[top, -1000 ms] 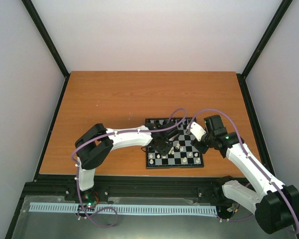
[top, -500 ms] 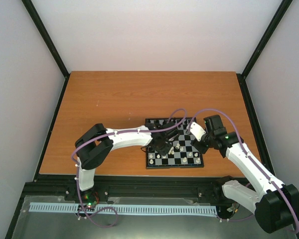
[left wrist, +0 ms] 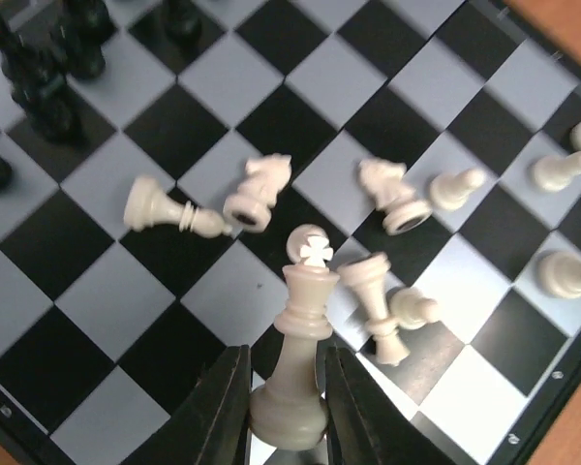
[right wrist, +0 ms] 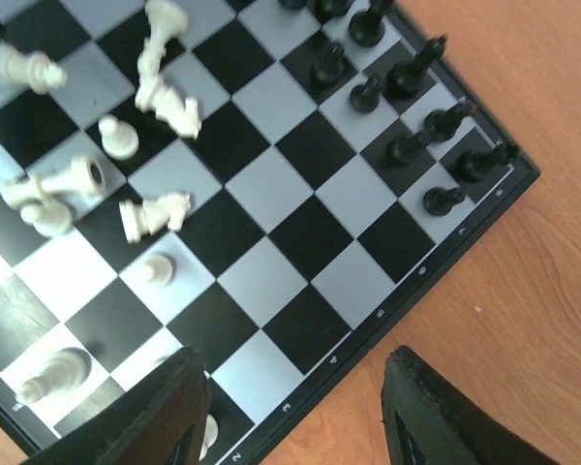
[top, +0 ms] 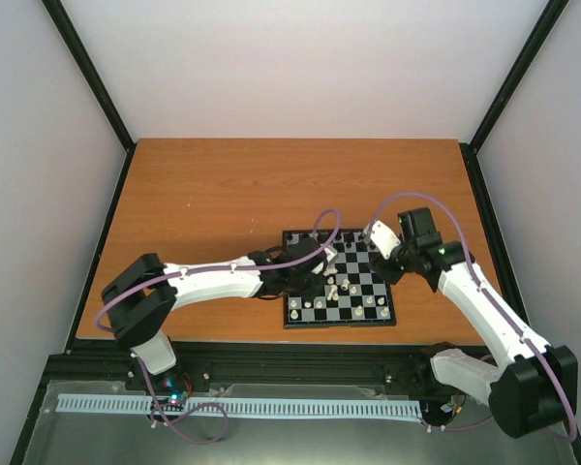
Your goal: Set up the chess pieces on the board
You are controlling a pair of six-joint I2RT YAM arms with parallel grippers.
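The board (top: 340, 323) lies on the wooden table. My left gripper (left wrist: 286, 418) is shut on the base of a cream-white king (left wrist: 301, 349), held upright over the board (left wrist: 223, 77) near its edge. Several white pieces lie toppled ahead of it, among them a knight (left wrist: 257, 189) and a queen (left wrist: 378, 300). Black pieces (left wrist: 48, 68) stand at the far corner. My right gripper (right wrist: 295, 417) is open and empty above the board's (right wrist: 290, 184) right edge. Black pieces (right wrist: 397, 77) stand along the board's far side, and white pieces (right wrist: 145, 213) lie scattered.
The wooden table (top: 213, 194) extends around the board, with black frame posts at its corners and white walls behind. Both arms (top: 213, 281) reach over the near edge towards the board. Bare wood (right wrist: 523, 252) shows right of the board.
My left arm has stretched out lower, its elbow swinging left, with the gripper still over the board's left half. My right gripper has shifted slightly up and back.
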